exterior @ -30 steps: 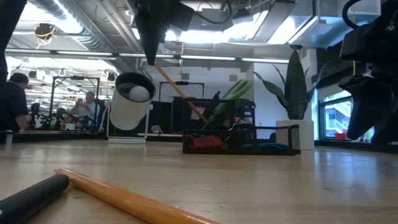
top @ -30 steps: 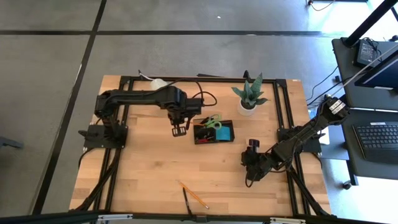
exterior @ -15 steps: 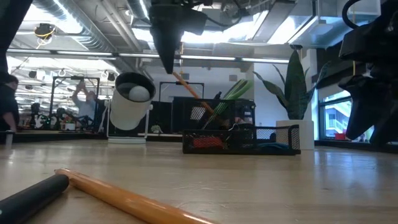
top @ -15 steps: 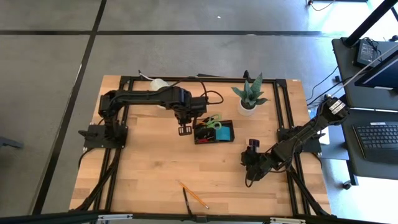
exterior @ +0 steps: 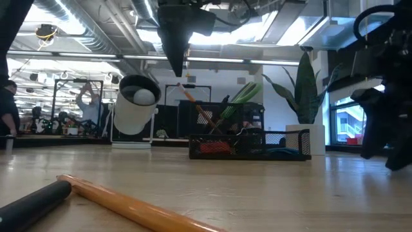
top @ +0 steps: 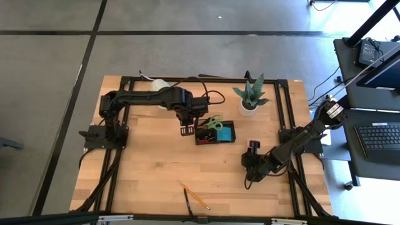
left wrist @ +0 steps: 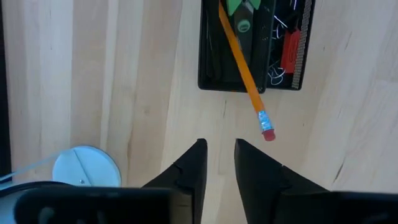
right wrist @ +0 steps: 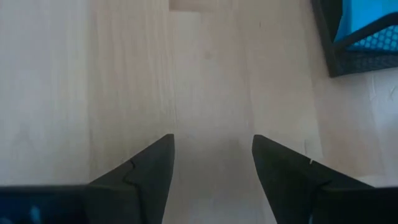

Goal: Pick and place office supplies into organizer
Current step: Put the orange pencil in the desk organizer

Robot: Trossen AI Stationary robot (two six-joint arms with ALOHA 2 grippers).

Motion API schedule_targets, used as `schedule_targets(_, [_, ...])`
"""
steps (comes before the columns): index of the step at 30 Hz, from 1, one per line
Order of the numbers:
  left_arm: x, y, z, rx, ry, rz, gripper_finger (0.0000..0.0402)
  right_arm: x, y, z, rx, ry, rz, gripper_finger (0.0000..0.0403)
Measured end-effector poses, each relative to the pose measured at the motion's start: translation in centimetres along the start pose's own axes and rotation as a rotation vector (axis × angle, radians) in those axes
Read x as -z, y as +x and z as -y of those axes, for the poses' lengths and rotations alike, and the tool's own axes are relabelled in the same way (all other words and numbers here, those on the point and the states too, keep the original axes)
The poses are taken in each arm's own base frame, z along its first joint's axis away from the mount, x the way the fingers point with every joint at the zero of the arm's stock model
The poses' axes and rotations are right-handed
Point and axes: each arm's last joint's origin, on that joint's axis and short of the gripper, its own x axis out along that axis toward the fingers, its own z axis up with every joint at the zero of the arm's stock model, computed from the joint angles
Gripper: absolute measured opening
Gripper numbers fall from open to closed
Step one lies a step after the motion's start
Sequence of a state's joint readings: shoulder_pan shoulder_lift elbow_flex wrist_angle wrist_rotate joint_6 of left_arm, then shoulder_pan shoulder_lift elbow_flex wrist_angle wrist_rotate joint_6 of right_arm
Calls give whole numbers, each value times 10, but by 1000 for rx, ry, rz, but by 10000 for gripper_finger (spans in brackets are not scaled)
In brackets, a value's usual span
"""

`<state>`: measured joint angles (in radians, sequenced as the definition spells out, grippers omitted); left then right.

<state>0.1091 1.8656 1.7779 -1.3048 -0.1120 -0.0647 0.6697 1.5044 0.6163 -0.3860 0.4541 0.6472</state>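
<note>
**Ana:** Pale wood of the desk first, since it carries everything. Where does the left pincer stand over it?

**Ben:** Just beside the near end of the organizer, hanging above bare wood. Its fingers are slightly apart with nothing between them, so I'd call it open and empty.

**Ana:** And the organizer's contents?

**Ben:** Straight ahead of the pincer, the green-handled scissors lie in it with the blue pad in the far compartment. The orange pencil leans in the tray, point end inside, eraser end sticking out over the rim toward the pincer, near its tips but not touching.

**Ana:** So the step is letting that pencil go?

**Ben:** That's my reading. To do it well, I'd lift the pincer straight up and away, not sideways, because the overhanging eraser could be nudged and tip the pencil out.

**Ana:** The right pincer?

**Ben:** Partly open, empty, low over bare desk, with a corner of the organizer ahead of it. It waits.

**Ana:** What's left?

**Ben:** Well behind the left pincer, near the desk's front edge, another orange pencil and a black pen lie close together. Those look like the next pickups.
</note>
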Motion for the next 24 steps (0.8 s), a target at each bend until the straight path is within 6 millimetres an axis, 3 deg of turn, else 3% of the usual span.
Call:
schedule_targets(5, [4,-2,0,-1,3,-23,82,2,5,-2,21,-9,-12,219])
schedule_targets(11, [14,-21,8,16,36,6,83,2,6,-2,17,-5,-10,219])
schedule_targets(18, [25,-39,58,54,197,72,84,1,7,-3,12,0,-4,219])
schedule_targets(24, [35,-43,117,87,308,181,82,1,7,-3,6,24,-3,219])
